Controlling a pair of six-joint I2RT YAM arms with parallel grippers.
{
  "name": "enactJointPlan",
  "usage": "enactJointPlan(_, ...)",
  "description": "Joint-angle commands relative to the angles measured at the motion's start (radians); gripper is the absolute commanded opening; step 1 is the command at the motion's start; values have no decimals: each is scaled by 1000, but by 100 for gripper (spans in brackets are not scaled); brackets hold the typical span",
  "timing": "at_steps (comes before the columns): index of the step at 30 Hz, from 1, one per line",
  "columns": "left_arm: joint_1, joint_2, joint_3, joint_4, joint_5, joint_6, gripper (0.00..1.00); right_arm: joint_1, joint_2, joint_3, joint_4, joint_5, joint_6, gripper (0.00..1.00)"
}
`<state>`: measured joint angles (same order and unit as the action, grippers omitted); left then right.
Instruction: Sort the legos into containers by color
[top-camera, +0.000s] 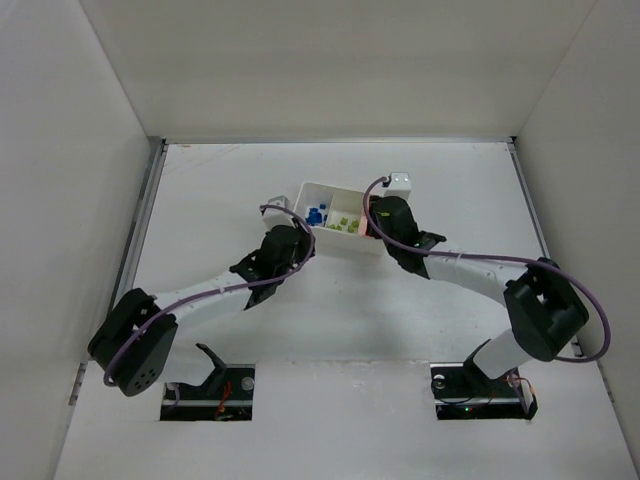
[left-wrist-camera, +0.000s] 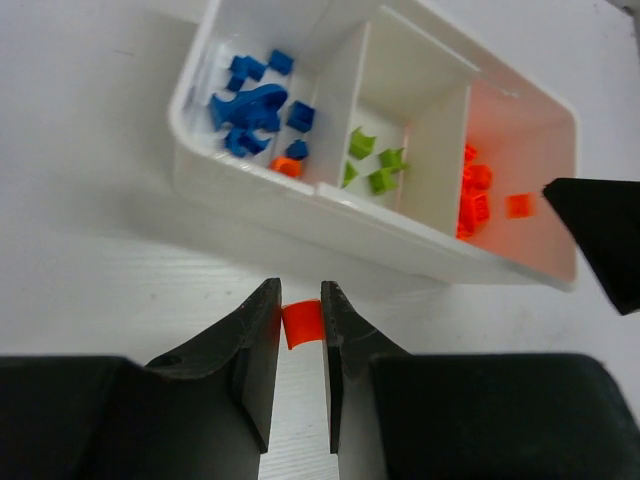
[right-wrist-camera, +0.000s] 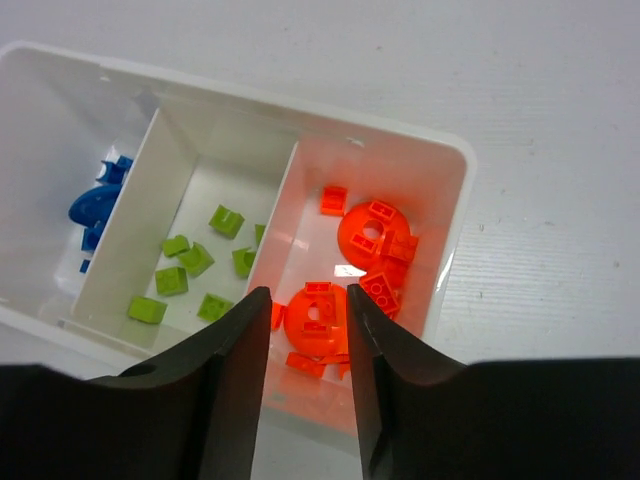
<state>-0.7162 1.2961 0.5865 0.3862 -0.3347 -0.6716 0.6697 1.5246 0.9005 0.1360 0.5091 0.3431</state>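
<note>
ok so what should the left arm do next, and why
Probably carry the left gripper up and across to the orange compartment: its jaws are shut on an orange brick, short of the tray. The right gripper hangs open over that compartment, so go in with care.

White table (top-camera: 330, 330), matte and flat, surface faintly textured. Plain white panels enclose it on three sides: left wall (top-camera: 60, 200), far wall (top-camera: 340, 60), right wall (top-camera: 590, 150). Grey metal strip (top-camera: 140, 235) runs along the table's left edge. Lighting even; shadows soft.
</note>
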Motion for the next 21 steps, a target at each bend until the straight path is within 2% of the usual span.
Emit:
enactJointPlan(1, -31, 40, 99, 62, -18, 9, 14, -2, -40, 8, 39, 48, 23, 45)
enactJointPlan(8, -87, 196, 278, 75, -9, 40, 14, -6, -234, -119, 34, 124, 94, 48)
enactJointPlan(12, -111, 314, 407, 77, 3, 55, 15, -58, -375, -239, 53, 132, 164, 48)
enactJointPlan(18, -131, 503, 613, 33, 43, 64, 17, -98, -390, -322, 99, 103, 217, 48)
enactJointPlan(21, -139, 543, 665, 13, 40, 70, 25, -95, -386, -325, 106, 98, 214, 48)
